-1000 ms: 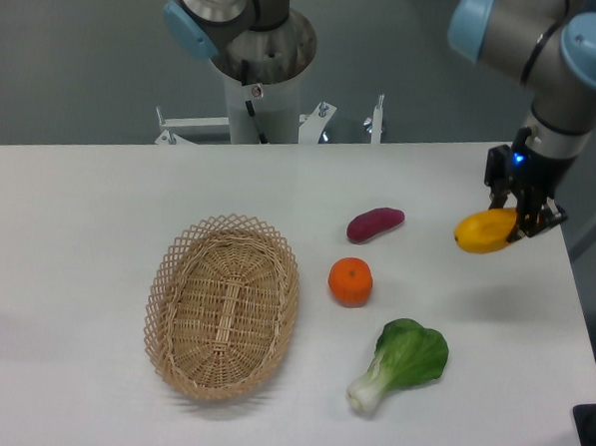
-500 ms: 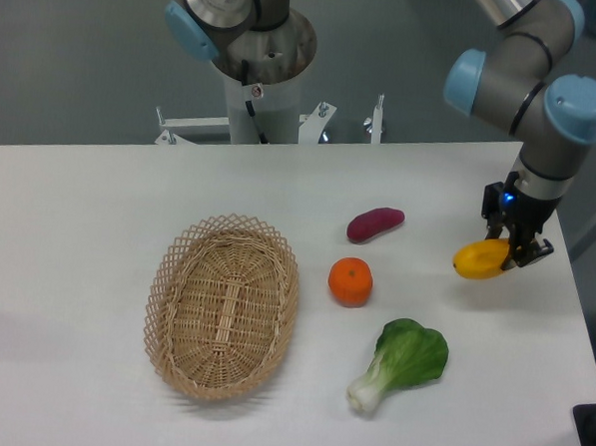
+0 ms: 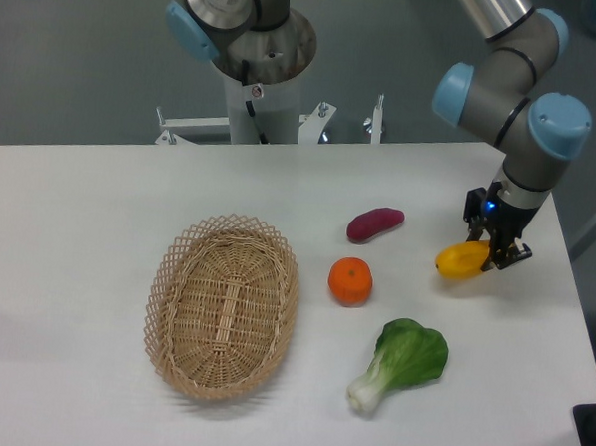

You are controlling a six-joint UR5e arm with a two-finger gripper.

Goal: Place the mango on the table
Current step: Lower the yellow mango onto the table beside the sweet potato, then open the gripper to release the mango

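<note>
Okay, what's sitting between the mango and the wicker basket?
The orange sits between the mango, held in the pincer, and the wicker basket, as the fixed camera shows.

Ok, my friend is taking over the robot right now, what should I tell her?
Gripper: shut on the mango, holding it low over the right side of the table.
Nearby: sweet potato, orange, bok choy, and an empty basket further left.
Done: mango picked up and brought near the tabletop.
Left: lower it onto a bare spot, open the gripper, lift away. I can't tell if it already touches the table.
</note>
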